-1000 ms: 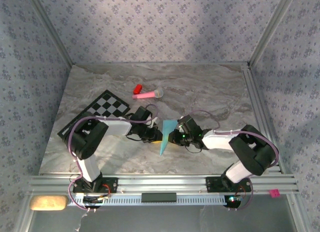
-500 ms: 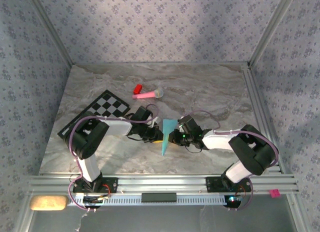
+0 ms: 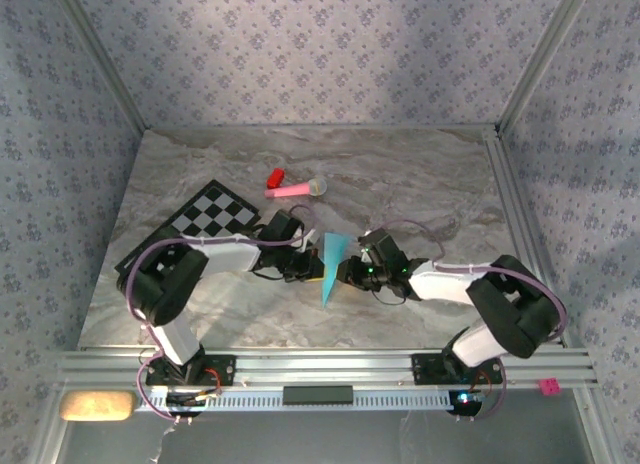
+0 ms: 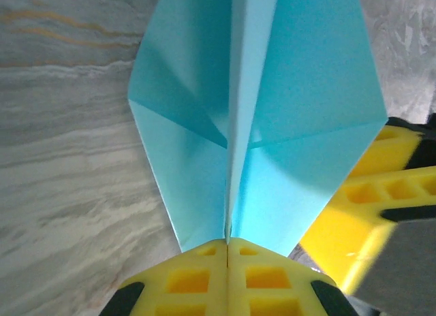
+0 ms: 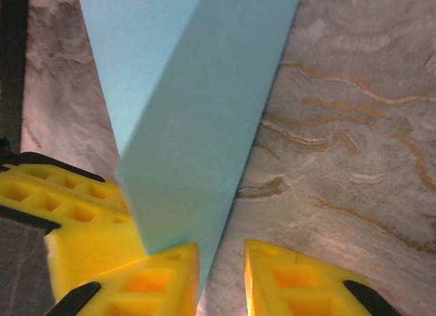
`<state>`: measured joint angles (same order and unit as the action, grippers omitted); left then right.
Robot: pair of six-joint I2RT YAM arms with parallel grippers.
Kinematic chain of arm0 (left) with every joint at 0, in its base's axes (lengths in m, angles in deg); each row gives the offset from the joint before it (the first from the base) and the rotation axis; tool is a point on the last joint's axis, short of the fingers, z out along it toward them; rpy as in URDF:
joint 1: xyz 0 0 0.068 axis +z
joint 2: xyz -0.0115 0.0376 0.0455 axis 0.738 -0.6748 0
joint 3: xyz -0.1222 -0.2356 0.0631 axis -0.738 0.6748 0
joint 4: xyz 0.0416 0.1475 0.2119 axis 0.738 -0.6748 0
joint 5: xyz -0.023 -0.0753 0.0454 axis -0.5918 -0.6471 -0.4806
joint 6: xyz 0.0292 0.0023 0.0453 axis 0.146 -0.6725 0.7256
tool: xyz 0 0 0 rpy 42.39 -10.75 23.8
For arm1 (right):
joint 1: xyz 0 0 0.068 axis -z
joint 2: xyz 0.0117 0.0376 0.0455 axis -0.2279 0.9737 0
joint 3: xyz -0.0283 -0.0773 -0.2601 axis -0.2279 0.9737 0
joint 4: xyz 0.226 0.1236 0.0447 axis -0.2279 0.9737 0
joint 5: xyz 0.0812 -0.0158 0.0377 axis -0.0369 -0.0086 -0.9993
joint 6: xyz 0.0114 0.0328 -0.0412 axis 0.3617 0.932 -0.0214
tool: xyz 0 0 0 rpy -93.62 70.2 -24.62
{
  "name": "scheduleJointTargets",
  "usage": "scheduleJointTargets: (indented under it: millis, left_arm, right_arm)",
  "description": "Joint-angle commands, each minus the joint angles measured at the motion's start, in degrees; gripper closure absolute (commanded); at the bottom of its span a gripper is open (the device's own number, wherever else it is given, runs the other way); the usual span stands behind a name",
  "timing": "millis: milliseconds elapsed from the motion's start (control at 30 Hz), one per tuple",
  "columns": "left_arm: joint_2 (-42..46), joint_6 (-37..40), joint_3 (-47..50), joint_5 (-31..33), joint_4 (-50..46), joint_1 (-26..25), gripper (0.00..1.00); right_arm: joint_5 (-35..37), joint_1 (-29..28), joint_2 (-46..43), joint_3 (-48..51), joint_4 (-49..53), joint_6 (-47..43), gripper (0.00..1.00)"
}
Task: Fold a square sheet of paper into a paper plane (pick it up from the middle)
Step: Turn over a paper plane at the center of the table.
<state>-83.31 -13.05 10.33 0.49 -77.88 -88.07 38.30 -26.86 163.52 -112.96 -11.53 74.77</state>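
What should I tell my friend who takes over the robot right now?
Left gripper: shut on the paper plane, pinching its centre crease.
Right gripper: open, paper edge at its gap.
Plane: between the grippers, over the near middle of the table.
Done: folded to a point, centre crease made.
Left: probably wing folds, then set it down.
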Motion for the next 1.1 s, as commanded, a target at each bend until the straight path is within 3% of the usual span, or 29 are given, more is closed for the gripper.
scheduleJointTargets:
  millis: [0, 133, 467, 833, 1067]
  left_arm:
    - [4.1, 2.7, -2.7, 8.8, -7.6, -1.3, 1.00]
    - [5.5, 3.4, -3.8, 15.3, -12.2, -2.5, 1.00]
    - [6.7, 3.1, -3.7, 17.5, -13.5, -2.9, 1.00]
    - [5.5, 3.6, -4.4, 17.2, -14.2, -3.1, 1.00]
    - [3.2, 3.2, -5.7, 16.2, -14.4, -3.0, 0.91]
  right_arm:
    - [0.4, 0.3, -3.2, -0.4, 2.5, -0.1, 0.71]
    - [0.0, -0.1, -4.0, -2.1, 2.4, -0.1, 0.65]
    - [-1.8, -0.5, 3.2, -8.5, 1.7, 0.8, 0.56]
    - [-3.1, -0.1, 11.3, -11.1, 0.7, 1.7, 0.82]
    - [-2.9, 0.0, 12.3, -9.4, -2.4, 3.3, 0.87]
